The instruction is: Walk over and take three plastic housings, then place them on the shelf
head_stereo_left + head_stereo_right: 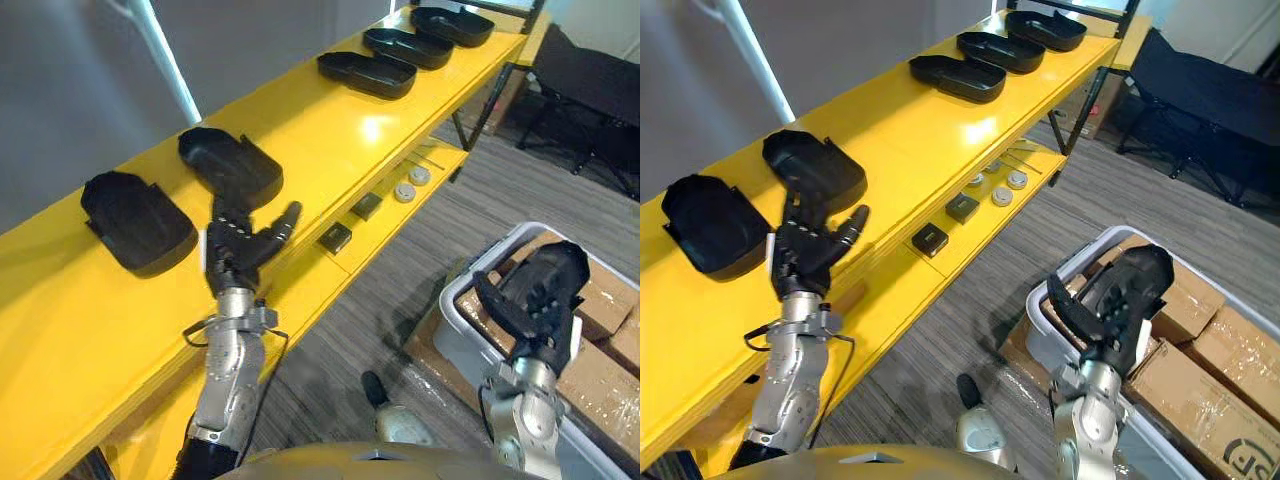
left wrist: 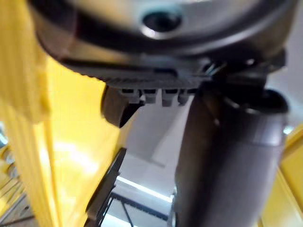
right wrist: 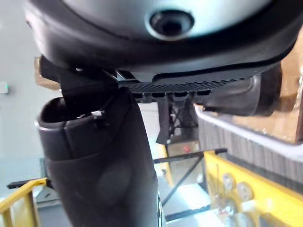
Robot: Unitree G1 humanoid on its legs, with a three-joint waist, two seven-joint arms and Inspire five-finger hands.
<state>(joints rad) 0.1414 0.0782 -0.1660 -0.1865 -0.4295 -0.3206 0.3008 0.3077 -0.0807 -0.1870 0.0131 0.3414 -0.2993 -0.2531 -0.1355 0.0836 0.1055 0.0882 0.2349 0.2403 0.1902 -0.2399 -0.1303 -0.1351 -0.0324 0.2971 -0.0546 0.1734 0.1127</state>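
The left hand (image 1: 240, 245) is released, fingers straight and thumb splayed. It rests over the yellow shelf (image 1: 330, 130) with its fingertips at the near edge of the nearest housing (image 1: 232, 165) and grasps nothing. A second housing (image 1: 135, 220) lies just beside the first, further to the robot's left. Three far housings (image 1: 408, 47) sit in a row at the far end of the shelf. The right hand (image 1: 540, 295) hangs above the grey bin (image 1: 452, 292) of cardboard boxes (image 1: 600, 300). It is not clenched and carries no housing.

Hazards:
- A forward push by the straight fingers is likely to slide the nearest housing toward the grey wall (image 1: 80, 80) or against the second housing.
- A sideways sweep of the thumb near the shelf's front edge could drag the nearest housing off, onto the lower ledge (image 1: 395, 225) where small parts (image 1: 335, 237) lie.
- Lowering the right hand risks contact with the bin rim.

Clearance: the shelf offers a wide bare stretch between the nearest housing and the three far housings. The front edge runs close to the left wrist.
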